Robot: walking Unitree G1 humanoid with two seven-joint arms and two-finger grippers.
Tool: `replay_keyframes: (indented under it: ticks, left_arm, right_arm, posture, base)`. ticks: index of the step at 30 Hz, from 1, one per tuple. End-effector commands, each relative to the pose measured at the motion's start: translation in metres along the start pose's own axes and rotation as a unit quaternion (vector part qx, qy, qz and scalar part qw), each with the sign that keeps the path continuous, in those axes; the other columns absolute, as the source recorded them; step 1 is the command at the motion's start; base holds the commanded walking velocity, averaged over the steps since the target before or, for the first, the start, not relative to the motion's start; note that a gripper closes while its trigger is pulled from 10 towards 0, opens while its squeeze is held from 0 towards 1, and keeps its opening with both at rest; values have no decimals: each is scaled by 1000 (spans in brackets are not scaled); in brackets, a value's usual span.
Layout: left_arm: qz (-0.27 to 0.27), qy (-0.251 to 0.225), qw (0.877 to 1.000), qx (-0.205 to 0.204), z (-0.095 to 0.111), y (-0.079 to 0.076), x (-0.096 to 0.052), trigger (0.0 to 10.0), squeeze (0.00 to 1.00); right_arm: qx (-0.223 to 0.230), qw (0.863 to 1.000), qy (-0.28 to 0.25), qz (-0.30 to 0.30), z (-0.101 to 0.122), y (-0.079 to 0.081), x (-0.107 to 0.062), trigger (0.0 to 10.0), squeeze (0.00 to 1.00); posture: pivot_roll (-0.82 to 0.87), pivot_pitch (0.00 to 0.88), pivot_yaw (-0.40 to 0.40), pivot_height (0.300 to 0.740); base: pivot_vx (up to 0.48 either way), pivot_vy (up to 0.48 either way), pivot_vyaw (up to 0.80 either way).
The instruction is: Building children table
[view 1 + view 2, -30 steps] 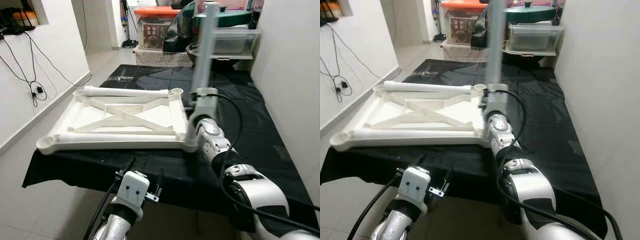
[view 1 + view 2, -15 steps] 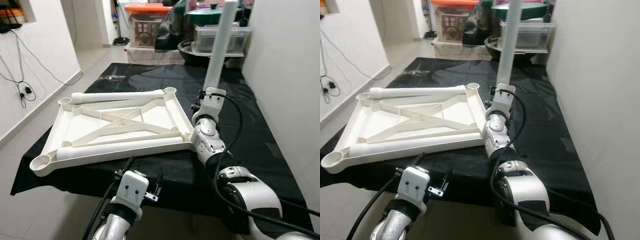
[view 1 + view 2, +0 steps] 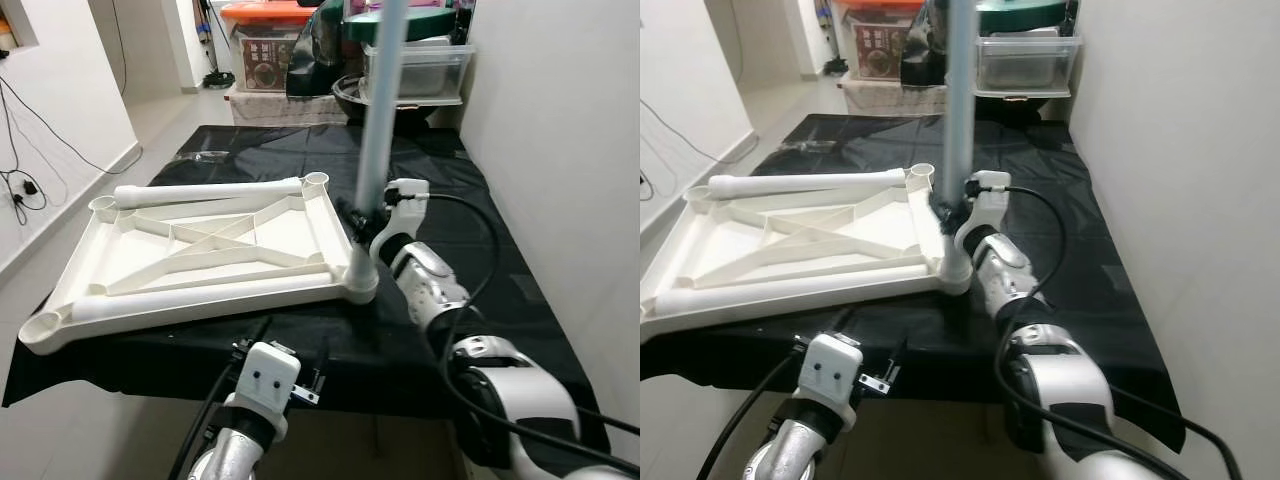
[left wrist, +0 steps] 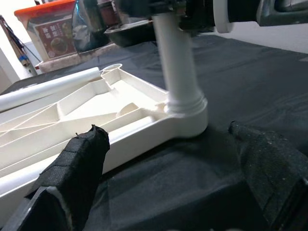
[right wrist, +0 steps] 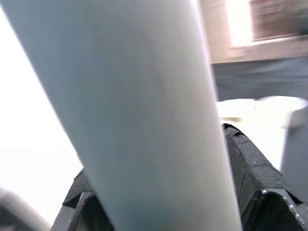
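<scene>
A black cloth [image 3: 470, 230] covers the tabletop. On it lies one white plastic children's table top [image 3: 200, 250], upside down, its ribbed underside facing up, with four round corner sockets. Three white legs are in view: two legs lie flat along the frame, one along the far edge [image 3: 205, 190] and one along the near edge [image 3: 200, 297]. The third leg [image 3: 378, 120] stands upright in the near right corner socket [image 4: 185, 115], and looks seated there, though the blur makes this hard to judge. The right hand [image 3: 358, 217] is clenched around this upright leg well above the socket. The left hand [image 4: 173, 192] hovers low at the near edge of the cloth, its two fingers [image 4: 79, 163] spread wide and holding nothing.
</scene>
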State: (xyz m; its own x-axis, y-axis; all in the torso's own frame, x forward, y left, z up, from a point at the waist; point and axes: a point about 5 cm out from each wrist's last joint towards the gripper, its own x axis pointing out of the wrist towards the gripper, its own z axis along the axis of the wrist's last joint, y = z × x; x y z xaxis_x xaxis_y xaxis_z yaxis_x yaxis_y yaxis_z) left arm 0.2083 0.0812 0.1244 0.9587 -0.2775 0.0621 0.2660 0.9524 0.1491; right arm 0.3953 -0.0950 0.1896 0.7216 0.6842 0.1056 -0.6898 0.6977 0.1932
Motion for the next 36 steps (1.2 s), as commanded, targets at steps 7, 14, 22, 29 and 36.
replay_keyframes:
  ticks: [7, 14, 22, 29, 36]
  left_arm:
    - [-2, 3, 1000, 2, -3, -1, -1, 10000, 0]
    - [-2, 4, 1000, 2, -3, -2, -2, 10000, 0]
    - [0, 4, 1000, 1, -3, -2, -1, 10000, 0]
    - [0, 4, 1000, 0, -2, -1, -1, 10000, 0]
    - [-1, 5, 1000, 1, -2, 0, -1, 10000, 0]
  right_arm:
    - [-25, 962, 71, 264, -1, 31, 0, 10000, 0]
    - [-24, 962, 63, 263, -1, 39, 9, 0, 0]
    - [-33, 995, 54, -79, -5, 10, 20, 0, 0]
    - [-40, 935, 42, -351, -5, -26, -4, 0, 0]
    - [-15, 883, 21, -469, -7, -34, -15, 0, 0]
  posture:
    - [48, 0, -5, 740]
    - [50, 0, -6, 740]
    - [45, 0, -9, 740]
    - [44, 0, -5, 740]
    - [58, 0, 5, 740]
  base:
    - [0, 0, 0]
    - [0, 0, 0]
    - [0, 0, 0]
    - [0, 0, 0]
    - [0, 0, 0]
